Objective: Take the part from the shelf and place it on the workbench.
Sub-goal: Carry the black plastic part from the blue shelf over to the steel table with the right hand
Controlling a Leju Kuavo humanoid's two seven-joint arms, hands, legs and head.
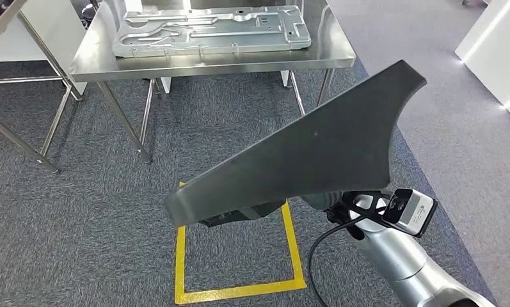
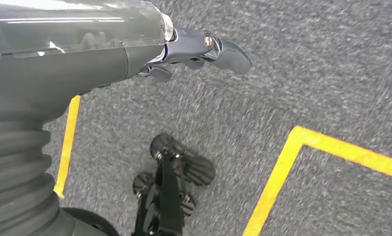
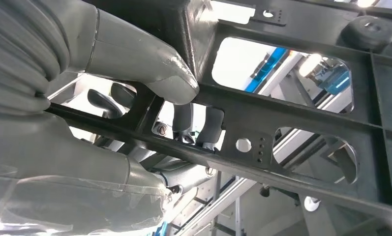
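Part point(image 3: 302, 123) gripped — fingers point(image 3: 184, 123) through it.

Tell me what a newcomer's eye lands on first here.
First, the big dark part, held up by the right hand in the middle of the head view. Beyond it stands the steel workbench bearing a silver stamped panel. Yellow tape marks a square on the grey carpet below the part.

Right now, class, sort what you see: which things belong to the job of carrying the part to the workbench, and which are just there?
Belongs to the job:
- dark part, held up by the right hand
- steel workbench ahead

Just there:
- silver stamped panel lying on the workbench
- yellow floor tape
- left hand, holding nothing
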